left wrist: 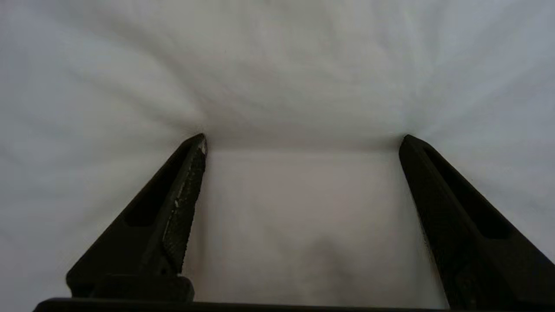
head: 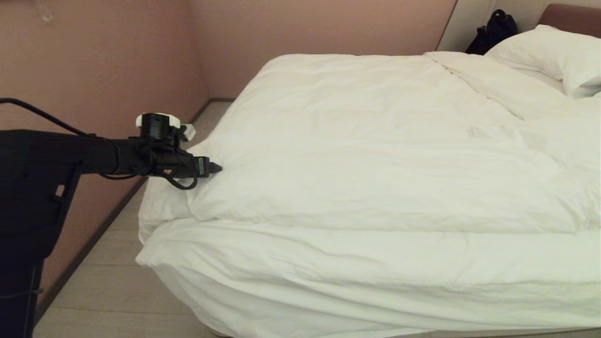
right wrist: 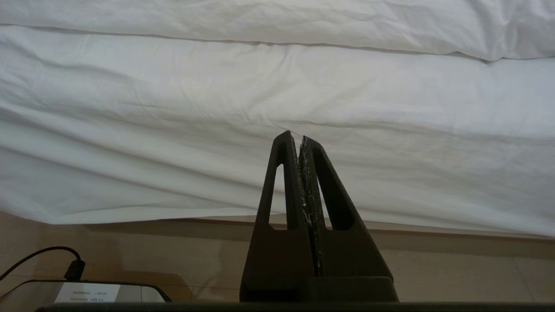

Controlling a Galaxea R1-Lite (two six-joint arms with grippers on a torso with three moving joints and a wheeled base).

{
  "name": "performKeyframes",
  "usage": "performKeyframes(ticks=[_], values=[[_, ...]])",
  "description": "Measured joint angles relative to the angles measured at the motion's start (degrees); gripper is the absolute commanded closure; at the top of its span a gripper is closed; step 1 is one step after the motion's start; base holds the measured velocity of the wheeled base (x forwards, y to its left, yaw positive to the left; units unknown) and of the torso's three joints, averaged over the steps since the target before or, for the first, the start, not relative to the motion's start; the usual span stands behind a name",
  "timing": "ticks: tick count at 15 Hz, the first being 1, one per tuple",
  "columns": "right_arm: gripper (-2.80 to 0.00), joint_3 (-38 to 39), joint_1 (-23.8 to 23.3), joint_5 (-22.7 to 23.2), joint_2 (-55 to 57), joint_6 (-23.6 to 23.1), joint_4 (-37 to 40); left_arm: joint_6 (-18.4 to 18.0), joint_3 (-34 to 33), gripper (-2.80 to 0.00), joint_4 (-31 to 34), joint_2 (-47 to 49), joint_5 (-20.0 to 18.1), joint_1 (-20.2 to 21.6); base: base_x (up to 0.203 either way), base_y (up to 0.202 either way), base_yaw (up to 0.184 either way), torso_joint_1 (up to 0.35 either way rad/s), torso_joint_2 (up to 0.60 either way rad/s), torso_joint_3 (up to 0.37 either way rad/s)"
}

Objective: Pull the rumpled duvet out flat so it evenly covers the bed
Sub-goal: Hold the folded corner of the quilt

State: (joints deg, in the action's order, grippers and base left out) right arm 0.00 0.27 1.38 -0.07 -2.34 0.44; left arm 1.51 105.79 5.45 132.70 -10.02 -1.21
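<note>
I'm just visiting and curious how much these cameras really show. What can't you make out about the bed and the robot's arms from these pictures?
- Head view: the bed's right side is cut off by the edge; the duvet hides the mattress.
- Head view: the right gripper is out of frame; it shows only in its own wrist view, shut.
- Left wrist view: the open left gripper presses into white cloth that fills the frame, so which part cannot be told.
- Head view: the dark bag is too small to identify.

duvet (head: 375,155) on bed (head: 328,291); pillow (head: 558,56) behind
</note>
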Motion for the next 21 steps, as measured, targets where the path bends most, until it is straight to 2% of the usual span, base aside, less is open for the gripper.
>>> performKeyframes(ticks=[8,17,18,21], values=[[0.0,0.0,0.0,0.0,0.0,0.0,0.0,0.2,1.8,-2.8,-0.1,5.5,-0.1,-0.3,0.0,0.0,0.0,0.0,0.0,0.0],[0.0,0.0,0.0,0.0,0.0,0.0,0.0,0.1,1.9,-2.8,0.0,6.4,0.0,-0.3,0.0,0.0,0.0,0.0,0.0,0.0],[0.0,0.0,0.0,0.0,0.0,0.0,0.0,0.1,1.9,0.0,0.0,6.4,0.0,-0.3,0.0,0.0,0.0,0.0,0.0,0.0],[0.0,0.0,0.0,0.0,0.0,0.0,0.0,0.2,1.9,0.0,0.1,6.4,0.0,-0.3,0.0,0.0,0.0,0.0,0.0,0.0]])
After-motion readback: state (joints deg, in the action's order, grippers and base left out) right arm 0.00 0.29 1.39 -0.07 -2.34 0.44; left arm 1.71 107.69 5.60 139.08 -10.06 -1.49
